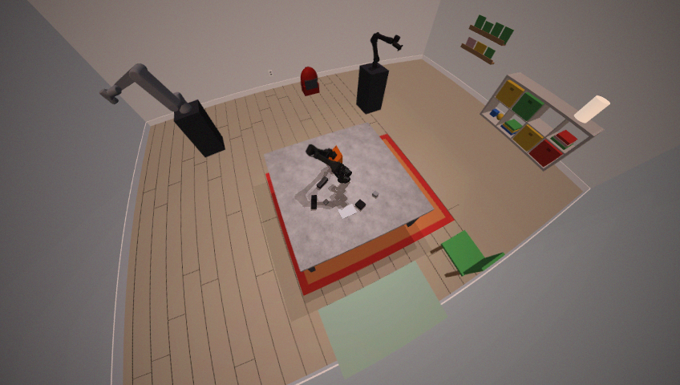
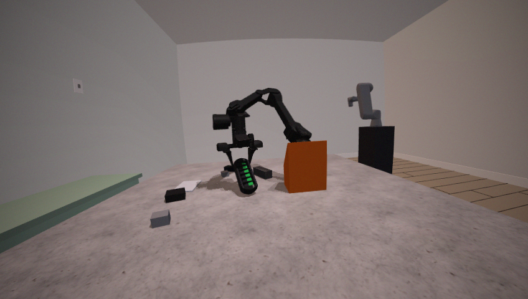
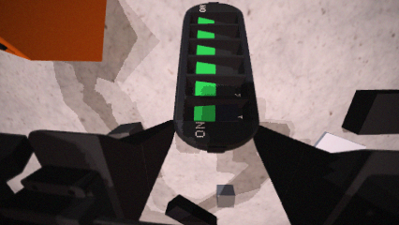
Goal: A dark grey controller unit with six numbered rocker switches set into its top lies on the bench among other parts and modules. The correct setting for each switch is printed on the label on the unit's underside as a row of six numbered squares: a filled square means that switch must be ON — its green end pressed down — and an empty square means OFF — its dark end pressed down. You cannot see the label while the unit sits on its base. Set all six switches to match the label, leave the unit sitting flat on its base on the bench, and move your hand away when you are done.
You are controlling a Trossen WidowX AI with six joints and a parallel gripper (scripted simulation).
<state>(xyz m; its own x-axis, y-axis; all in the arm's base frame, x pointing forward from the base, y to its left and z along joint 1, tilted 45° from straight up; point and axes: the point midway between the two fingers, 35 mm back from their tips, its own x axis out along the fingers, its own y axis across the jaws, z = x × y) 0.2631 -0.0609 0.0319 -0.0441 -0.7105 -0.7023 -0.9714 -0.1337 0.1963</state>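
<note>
One orange block (image 1: 337, 154) (image 2: 306, 166) (image 3: 56, 30) stands on the bench (image 1: 305, 238) (image 2: 281, 240) (image 3: 300, 42).

The top view looks steeply down from high and far off, taking in the whole counter (image 1: 382, 228) (image 2: 281, 237) (image 3: 300, 42). The exterior view looks low and level across it from close by one edge. The wrist view peers down at its surface from nearest; all three share the counter.

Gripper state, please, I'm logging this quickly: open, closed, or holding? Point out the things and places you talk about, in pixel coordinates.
Gripper (image 1: 344, 180) (image 2: 241, 162) (image 3: 214, 127): closed on the controller unit (image 2: 241, 181) (image 3: 187, 70), which is tilted.
</note>
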